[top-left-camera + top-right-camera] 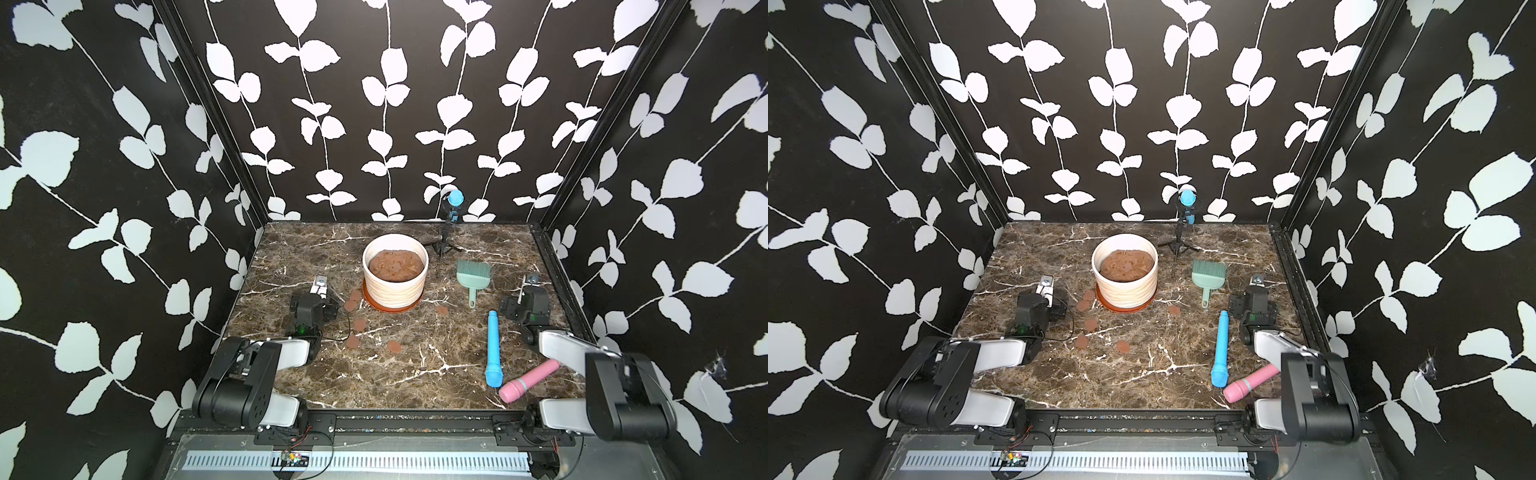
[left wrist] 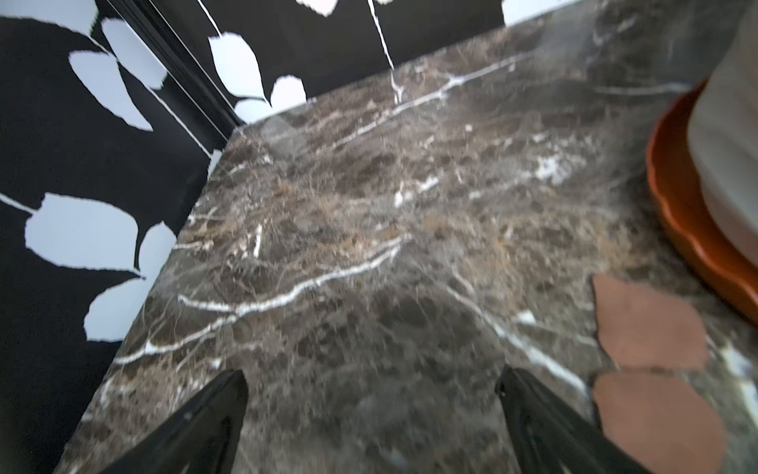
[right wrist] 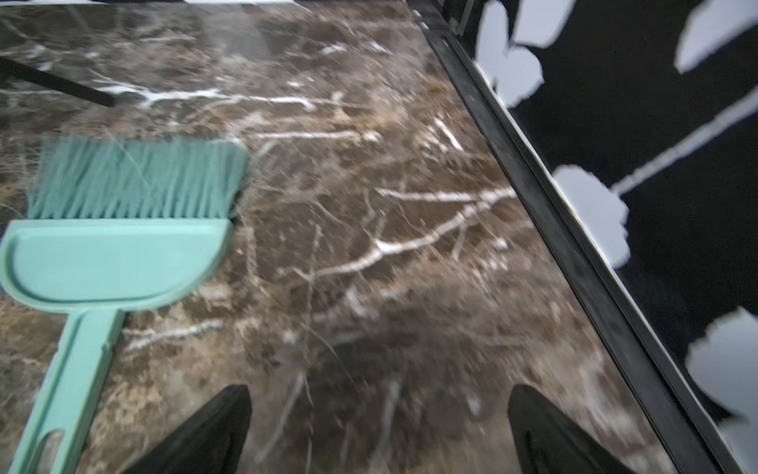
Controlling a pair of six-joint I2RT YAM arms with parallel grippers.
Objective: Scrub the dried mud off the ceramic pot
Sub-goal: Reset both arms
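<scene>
- Pot (image 1: 394,286) stands centre frame, toward the back of the table (image 1: 415,374), in both top views. It is cream and ribbed, sits on an orange saucer (image 1: 376,306) and is full of lumpy brown soil (image 1: 395,266).
- Mud (image 1: 352,305): flat reddish patches on the marble, mostly lower left of the pot. Two lie just beside the saucer, one alone at its lower right.
- Left gripper (image 2: 371,377) is left of the pot, jaws wide apart and empty, over bare marble.
- Right gripper (image 3: 379,390) is at mid right, jaws wide apart and empty.
- Teal brush (image 3: 110,254) lies flat between pot and right gripper.
- Blue mic (image 1: 493,353) and pink mic (image 1: 528,382) lie lower right, heads close together.
- Tripod (image 1: 448,241) stands behind the pot, to its right.
</scene>
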